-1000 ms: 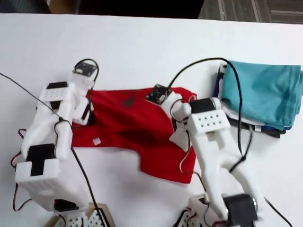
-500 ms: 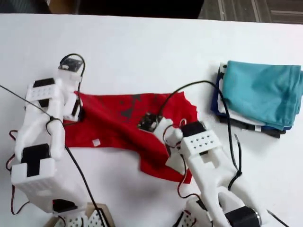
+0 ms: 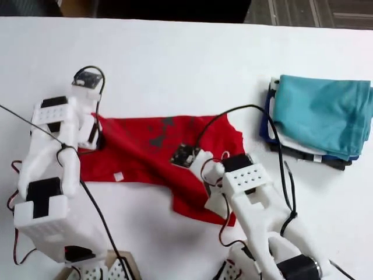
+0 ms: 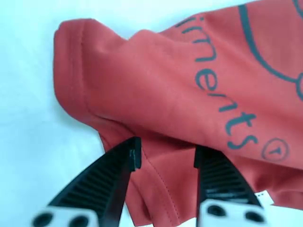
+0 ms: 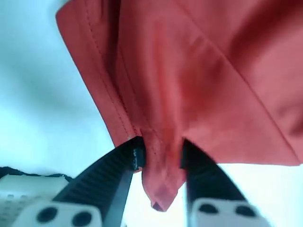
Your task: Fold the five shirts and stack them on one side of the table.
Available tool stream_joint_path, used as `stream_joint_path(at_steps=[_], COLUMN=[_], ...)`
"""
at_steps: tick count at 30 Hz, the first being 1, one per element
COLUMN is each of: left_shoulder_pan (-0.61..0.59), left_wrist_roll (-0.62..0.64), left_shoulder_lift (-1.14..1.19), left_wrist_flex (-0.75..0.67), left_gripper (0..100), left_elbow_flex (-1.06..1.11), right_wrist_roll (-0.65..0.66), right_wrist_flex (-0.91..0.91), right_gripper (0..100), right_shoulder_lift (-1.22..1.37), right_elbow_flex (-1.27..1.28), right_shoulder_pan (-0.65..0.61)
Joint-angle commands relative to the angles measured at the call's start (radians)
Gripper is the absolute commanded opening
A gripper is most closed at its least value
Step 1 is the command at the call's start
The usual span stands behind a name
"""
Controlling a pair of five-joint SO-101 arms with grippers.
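A red shirt with dark print lies spread across the middle of the table. My left gripper is at the shirt's left end. In the left wrist view its fingers stand open over the red shirt beside the sleeve hem and hold nothing. My right gripper is over the shirt's right part. In the right wrist view it is shut on a bunched edge of the red shirt, a tip of cloth hanging below the pads.
A stack of folded shirts stands at the right edge of the table, a teal shirt on top and dark and white ones under it. Black cables loop over both arms. Bare white table lies beyond the red shirt.
The left arm has moved left. The right arm has drawn back toward the near edge with the shirt's edge. The dark print now shows.
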Motion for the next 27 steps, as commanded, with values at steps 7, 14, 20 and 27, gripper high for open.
stream_joint_path(at_steps=[7,14,20,27], left_shoulder_pan=[-0.008,-0.008,-0.066,-0.18], left_wrist_roll=[0.003,-0.049,-0.1,-0.186], left_shoulder_lift=[-0.005,-0.031,-0.064,-0.018], left_wrist_flex=[0.014,0.284,0.358,0.273], left_gripper=[21,21,21,21], left_elbow_flex=[-0.035,-0.114,-0.124,-0.035], right_wrist_roll=[0.002,-0.186,-0.187,-0.187], right_wrist_flex=[0.197,-0.217,-0.229,-0.234], right_gripper=[15.6,5.7,7.3,7.2], right_shoulder_lift=[-0.028,0.216,0.552,0.704], right_elbow_flex=[-0.473,-0.535,-0.695,-0.855], right_shoulder_pan=[0.018,0.094,0.093,0.107])
